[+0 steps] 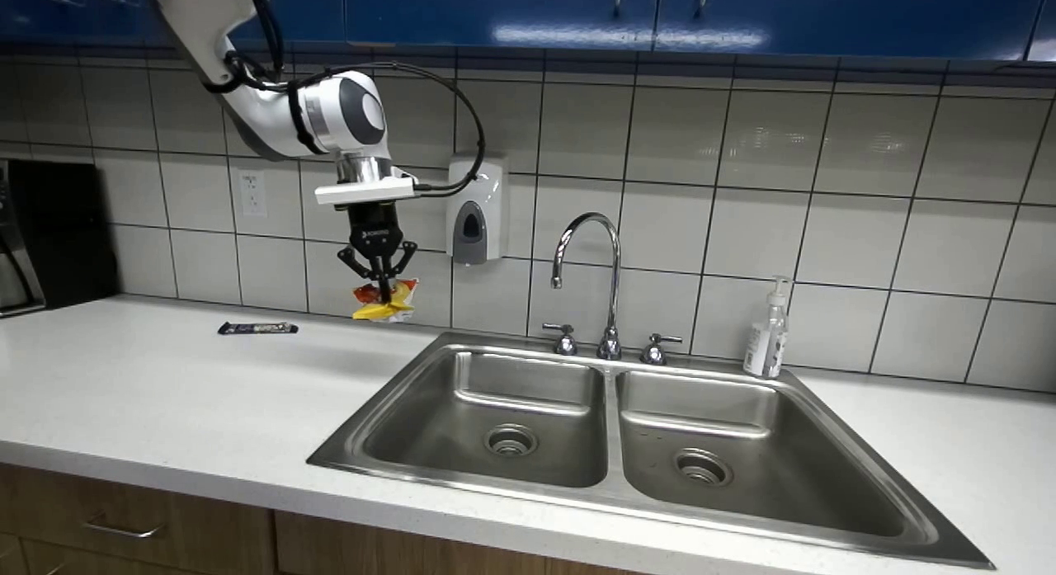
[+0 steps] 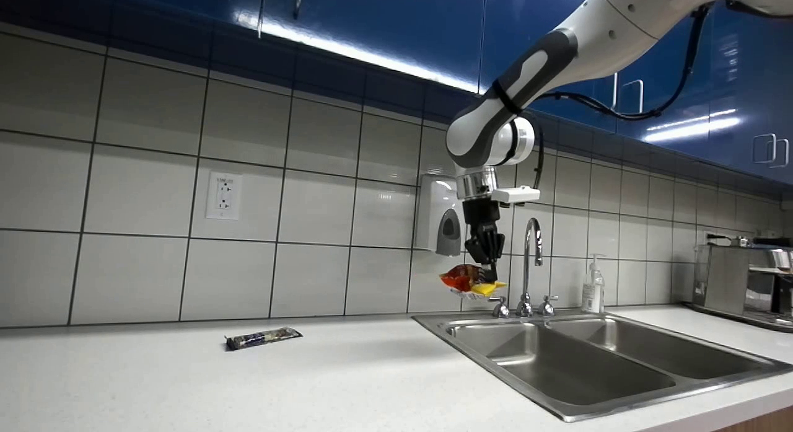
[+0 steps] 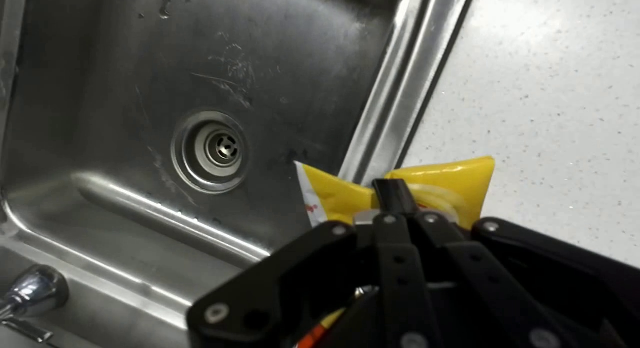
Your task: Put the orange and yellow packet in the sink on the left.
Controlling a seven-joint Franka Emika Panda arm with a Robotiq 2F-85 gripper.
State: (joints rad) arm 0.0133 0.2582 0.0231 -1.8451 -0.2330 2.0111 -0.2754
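Observation:
The orange and yellow packet (image 1: 375, 313) hangs in the air above the counter, left of the sink and near the tiled wall. It also shows in an exterior view (image 2: 461, 278). My gripper (image 1: 384, 293) points down and is shut on the packet's middle. In the wrist view the yellow ends of the packet (image 3: 450, 180) stick out on both sides of the fingertips (image 3: 395, 195); the rest is hidden behind the fingers. The left sink basin (image 1: 429, 443) is bare, with a round drain. In the wrist view the basin (image 3: 125, 113) lies left of the packet, and the packet overlaps its rim.
A dark wrapped bar (image 1: 257, 328) lies on the counter (image 1: 165, 393). A tall chrome faucet (image 1: 615, 286) with two handles stands behind the sink. A soap dispenser (image 1: 487, 212) hangs on the wall near the gripper. A pump bottle (image 1: 767, 336) stands behind the right basin (image 1: 759, 468).

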